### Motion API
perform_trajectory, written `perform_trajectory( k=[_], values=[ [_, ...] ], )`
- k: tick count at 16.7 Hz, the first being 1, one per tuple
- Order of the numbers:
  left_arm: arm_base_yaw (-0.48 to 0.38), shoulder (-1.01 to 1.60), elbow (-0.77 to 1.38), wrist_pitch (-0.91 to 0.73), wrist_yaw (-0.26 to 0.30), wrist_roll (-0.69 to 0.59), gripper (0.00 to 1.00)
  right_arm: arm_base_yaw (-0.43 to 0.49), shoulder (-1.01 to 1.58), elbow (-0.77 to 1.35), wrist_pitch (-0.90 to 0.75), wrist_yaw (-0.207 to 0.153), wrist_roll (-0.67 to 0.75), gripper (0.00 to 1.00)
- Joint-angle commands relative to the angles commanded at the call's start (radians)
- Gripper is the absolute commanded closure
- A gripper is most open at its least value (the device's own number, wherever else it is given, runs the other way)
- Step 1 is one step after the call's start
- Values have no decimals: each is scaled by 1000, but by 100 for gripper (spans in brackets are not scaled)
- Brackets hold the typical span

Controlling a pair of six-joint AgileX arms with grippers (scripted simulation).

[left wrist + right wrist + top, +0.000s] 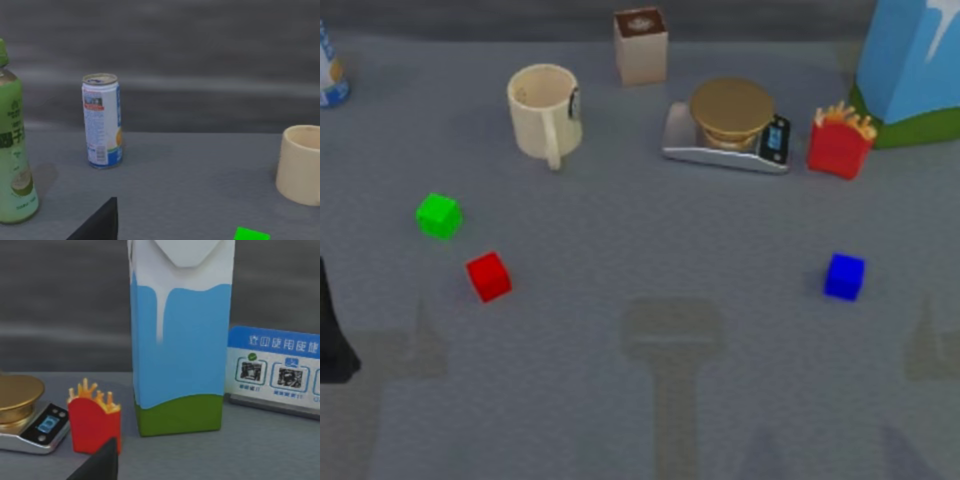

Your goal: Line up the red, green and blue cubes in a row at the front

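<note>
Both grippers sit out of the way, and I cannot tell how either pair of fingers stands. Of the left gripper [332,345] only a dark edge pokes in at nine o'clock on the grey table [650,230]; the right gripper [100,465] shows just as a dark wedge in its own wrist view and nowhere from above.

From above, the green cube [439,215] lies toward nine o'clock, with the red cube [488,276] near it at its five o'clock, the two apart. Well across the table, toward three o'clock, sits the blue cube [844,276], about level with the red one.

Farther back, a cream mug [544,110] stands at eleven o'clock, a small brown-topped box [640,45] at twelve, then a kitchen scale [728,128] with a brass-coloured top, and just beside it a red fries carton [840,143]. A tall blue-and-white milk carton [912,70] fills the one-o'clock corner.

The left wrist view shows a drink can [102,120] and a green bottle [14,150]; the right wrist view shows a QR-code sign [275,370] beside the milk carton.
</note>
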Motion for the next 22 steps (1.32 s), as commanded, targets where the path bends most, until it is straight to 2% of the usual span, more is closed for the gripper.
perform_trajectory(
  k=[4,8,22],
  values=[
    [-5,30,30,-21,-1,14,0,0,0,0,0,0,0,0],
    [-38,219,202,-136,0,92,0,0,0,0,0,0,0,0],
    [-234,1597,1190,-855,-2,562,0,0,0,0,0,0,0,0]
  ],
)
